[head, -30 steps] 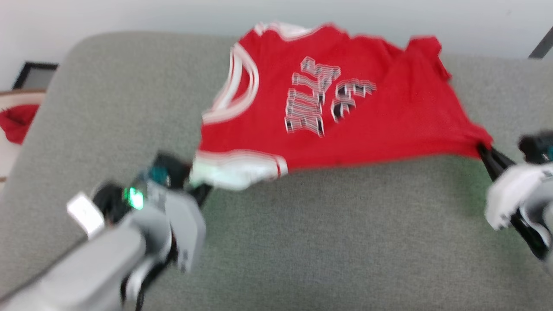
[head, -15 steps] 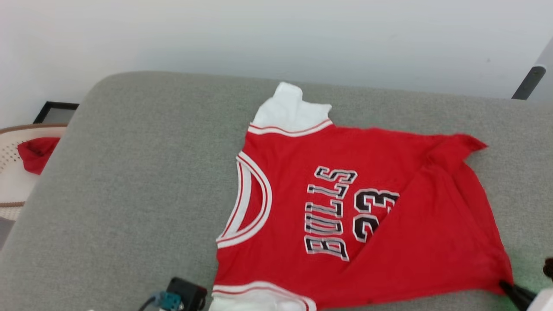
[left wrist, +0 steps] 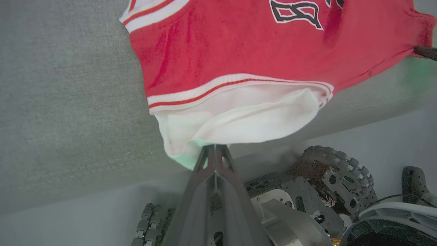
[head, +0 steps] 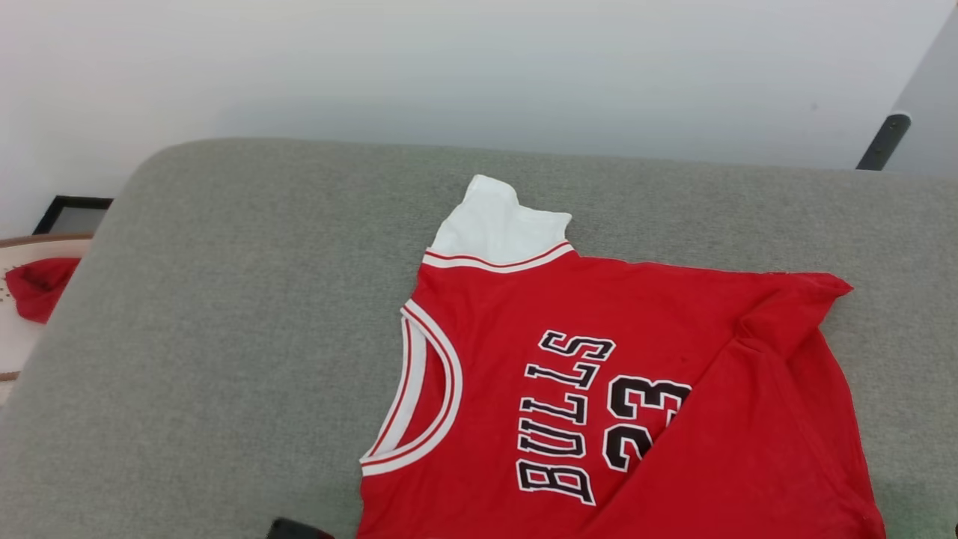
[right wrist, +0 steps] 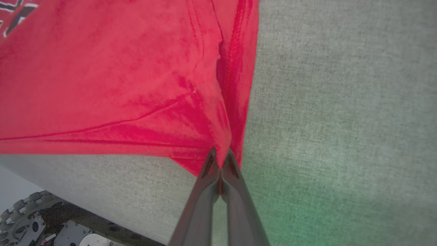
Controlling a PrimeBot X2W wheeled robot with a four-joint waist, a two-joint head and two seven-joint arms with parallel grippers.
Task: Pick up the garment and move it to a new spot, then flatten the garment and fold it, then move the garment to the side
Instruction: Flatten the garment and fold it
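Note:
The garment (head: pixel 599 389) is a red T-shirt with white sleeves and black-and-white "BULLS 23" lettering, spread on the grey surface (head: pixel 224 337) with its neck toward the left. My left gripper (left wrist: pixel 214 148) is shut on the edge of the near white sleeve (left wrist: pixel 239 119), at the surface's front edge. My right gripper (right wrist: pixel 221 155) is shut on a bunched red hem corner of the garment (right wrist: pixel 136 78). The far white sleeve (head: pixel 498 221) lies flat toward the wall. A dark bit of my left arm (head: pixel 299 530) shows at the head view's bottom edge.
The grey surface's rounded left end drops off near a pale basket (head: pixel 11 352) holding a small red cloth scrap (head: pixel 37 284). A white wall stands behind. A dark bar (head: pixel 882 142) leans at the upper right. The robot's wheeled base (left wrist: pixel 324 191) sits below the front edge.
The head camera has tilted up, so both grippers have slid out of its bottom edge. The garment now lies spread flatter, its far white sleeve laid out toward the wall.

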